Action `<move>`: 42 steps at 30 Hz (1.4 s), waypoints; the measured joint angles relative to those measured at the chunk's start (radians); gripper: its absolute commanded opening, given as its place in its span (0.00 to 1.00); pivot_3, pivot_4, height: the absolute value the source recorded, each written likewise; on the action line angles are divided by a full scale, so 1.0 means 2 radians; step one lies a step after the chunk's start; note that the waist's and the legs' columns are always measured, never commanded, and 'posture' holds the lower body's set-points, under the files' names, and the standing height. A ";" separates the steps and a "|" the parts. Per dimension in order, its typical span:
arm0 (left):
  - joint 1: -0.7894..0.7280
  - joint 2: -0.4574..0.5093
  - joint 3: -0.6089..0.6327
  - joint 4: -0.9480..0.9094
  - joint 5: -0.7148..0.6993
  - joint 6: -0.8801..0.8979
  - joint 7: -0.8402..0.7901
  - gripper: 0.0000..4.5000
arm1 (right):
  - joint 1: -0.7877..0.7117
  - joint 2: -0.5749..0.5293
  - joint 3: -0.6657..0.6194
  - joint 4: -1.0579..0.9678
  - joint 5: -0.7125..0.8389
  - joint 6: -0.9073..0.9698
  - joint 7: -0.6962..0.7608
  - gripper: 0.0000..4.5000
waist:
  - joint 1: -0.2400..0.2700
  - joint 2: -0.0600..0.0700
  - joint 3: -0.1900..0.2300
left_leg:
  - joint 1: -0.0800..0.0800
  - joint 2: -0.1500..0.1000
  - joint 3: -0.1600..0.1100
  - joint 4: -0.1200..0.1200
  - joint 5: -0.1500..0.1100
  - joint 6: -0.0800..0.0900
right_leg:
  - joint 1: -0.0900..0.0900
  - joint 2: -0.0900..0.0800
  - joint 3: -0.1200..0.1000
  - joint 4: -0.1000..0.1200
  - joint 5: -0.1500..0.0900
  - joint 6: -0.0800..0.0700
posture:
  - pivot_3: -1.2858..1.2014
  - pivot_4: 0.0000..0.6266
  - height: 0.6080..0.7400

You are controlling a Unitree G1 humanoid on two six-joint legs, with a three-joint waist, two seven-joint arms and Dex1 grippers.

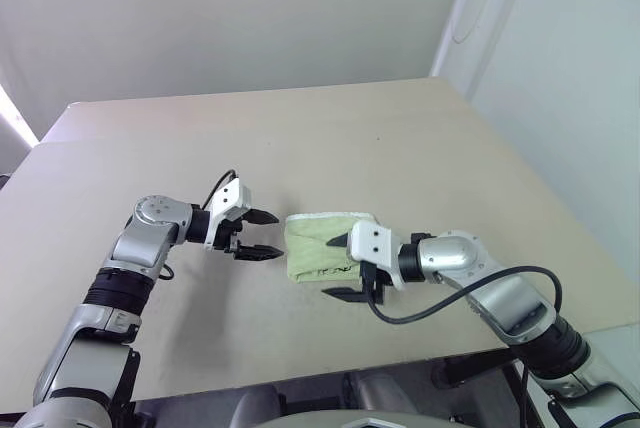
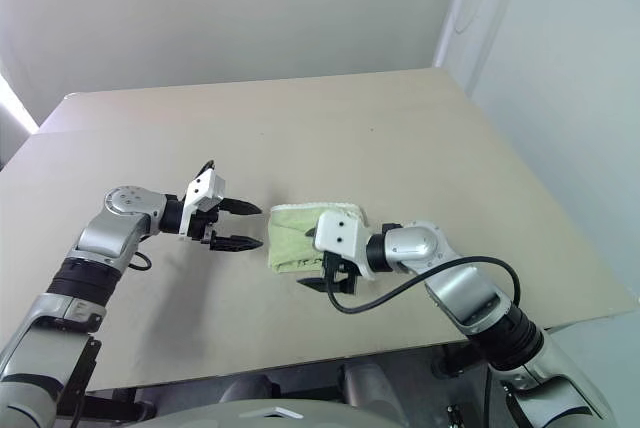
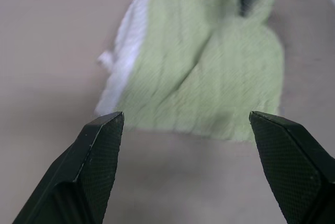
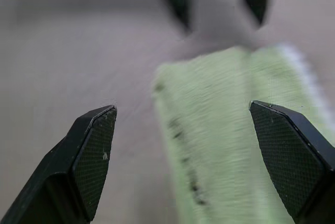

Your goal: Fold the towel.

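The left gripper (image 1: 262, 234) hangs just left of the towel (image 1: 322, 244), its fingers (image 3: 99, 145) spread wide and grasping nothing, tips aimed rightward at the towel's left edge with a strip of bare worktop (image 1: 400, 138) between them. In the left wrist view that edge sits squarely in the gap ahead of the two tips.

The towel lies flat near the middle of the worktop as a compact, already doubled pad, its white-edged side on the far side. It looks close to square, so no long axis can be told.

The right gripper (image 1: 338, 268) is the nearer one: it hovers at the towel's near right part, fingers (image 4: 91, 156) released and empty, pointing left. Whether its lower tip touches the cloth cannot be told. Any further fold probably falls to this arm.
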 measured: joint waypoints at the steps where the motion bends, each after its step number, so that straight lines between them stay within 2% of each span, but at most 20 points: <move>1: -0.004 0.000 0.000 0.005 0.000 -0.001 0.001 0.90 | 0.000 0.000 0.005 0.006 -0.009 -0.010 0.001 0.95 | 0.000 0.000 0.000 | 0.000 0.000 0.000 0.000 0.000 0.000 | 0.000 0.000 0.000 0.000 0.000 0.000 | 0.52 0.00 0.79; 9: -0.014 0.010 0.011 -0.026 -0.006 0.013 0.000 0.90 | -0.001 0.014 0.026 0.081 -0.086 -0.060 -0.020 0.95 | 0.000 0.000 0.000 | 0.000 0.000 0.000 0.000 0.000 0.000 | 0.000 0.000 0.000 0.000 0.000 0.000 | 0.52 0.00 0.79; 15: -0.014 0.013 0.017 -0.035 -0.013 0.028 0.003 0.90 | -0.002 0.015 0.029 0.086 -0.114 -0.091 -0.020 0.95 | 0.000 0.000 0.000 | 0.000 0.000 0.000 0.000 0.000 0.000 | 0.001 0.000 0.000 0.001 0.000 0.000 | 0.52 0.00 0.79; 16: -0.014 0.013 0.017 -0.035 -0.013 0.028 0.004 0.91 | -0.002 0.015 0.029 0.087 -0.118 -0.094 -0.020 0.86 | 0.000 0.000 0.000 | 0.001 0.000 0.000 0.000 0.000 0.000 | 0.001 0.000 0.000 0.001 0.000 0.000 | 0.52 0.00 0.79; 19: -0.014 0.014 0.017 -0.035 -0.013 0.028 0.009 0.91 | -0.002 0.017 0.033 0.092 -0.131 -0.104 -0.021 0.67 | 0.000 0.000 0.000 | 0.002 0.000 0.000 0.000 0.000 0.000 | 0.001 0.000 0.000 0.001 0.000 0.000 | 0.52 0.00 0.79; 27: -0.015 0.013 0.017 -0.035 -0.013 0.028 0.014 0.91 | -0.004 0.020 0.033 0.103 -0.155 -0.105 -0.025 0.03 | 0.000 0.000 0.000 | 0.002 0.000 0.000 0.000 0.000 0.000 | 0.001 0.000 0.000 0.001 0.000 0.000 | 0.52 0.00 0.79; 28: -0.015 0.013 0.017 -0.035 -0.013 0.028 0.014 0.91 | -0.004 0.021 0.033 0.104 -0.155 -0.105 -0.025 0.00 | 0.000 0.000 0.000 | 0.002 0.000 0.000 0.000 0.000 0.000 | 0.001 0.000 0.000 0.001 0.000 0.000 | 0.52 0.00 0.79; 34: -0.018 0.013 0.017 -0.032 -0.012 0.027 0.019 0.91 | -0.007 0.043 0.017 0.113 -0.145 -0.087 -0.025 0.00 | -0.001 0.000 0.000 | 0.002 0.000 0.000 0.000 0.000 0.000 | 0.002 0.000 0.000 0.001 0.000 0.000 | 0.52 0.00 0.79; 38: -0.023 0.013 0.017 -0.026 -0.013 0.028 0.023 0.91 | -0.016 0.059 -0.031 0.104 -0.103 -0.049 -0.021 0.00 | -0.001 0.000 0.000 | 0.003 0.000 0.000 0.000 0.000 0.000 | 0.002 0.000 0.000 0.001 0.000 0.000 | 0.52 0.00 0.79; 42: -0.033 0.012 0.018 -0.009 -0.012 0.026 0.029 0.91 | -0.053 0.104 -0.125 0.070 -0.002 0.039 -0.023 0.00 | -0.001 0.000 0.000 | 0.001 0.000 0.000 0.000 0.000 0.000 | 0.001 0.000 0.000 0.001 0.000 0.000 | 0.52 0.00 0.79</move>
